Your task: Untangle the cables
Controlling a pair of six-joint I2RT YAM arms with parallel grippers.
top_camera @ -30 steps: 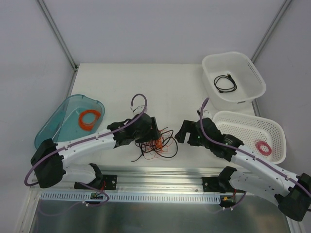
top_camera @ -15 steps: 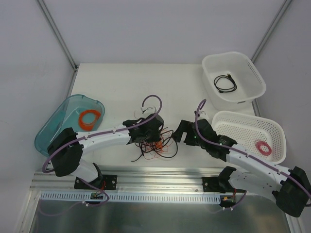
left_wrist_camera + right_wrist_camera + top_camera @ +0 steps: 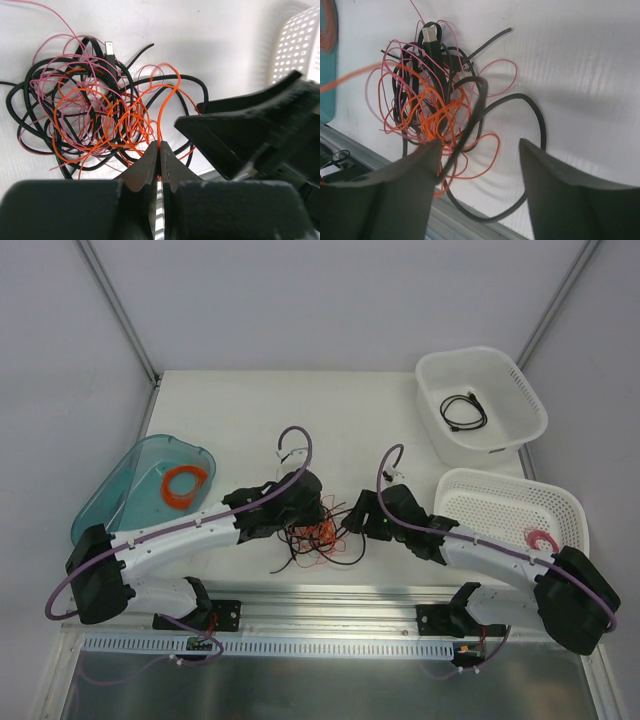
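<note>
Cables (image 3: 318, 537) lie tangled at the lower centre of the top view on a white table (image 3: 250, 420) enclosed by pale grey walls (image 3: 330, 300). The left gripper (image 3: 159, 150) is clenched on 1 orange strand of them. The right gripper (image 3: 480, 145) stands released, a black loop passing between its fingers. White baskets (image 3: 480, 352) sit at right, 2 in all, and a teal tray (image 3: 120, 490) at left.

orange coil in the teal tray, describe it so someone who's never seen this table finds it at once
From above, find the white table; at its left edge lies a translucent teal tray. Inside sits the orange coil, a neatly wound ring. Unlike the loose orange strands in the cables tangled mid-table, it is tidy, round and alone in its tray.
</note>
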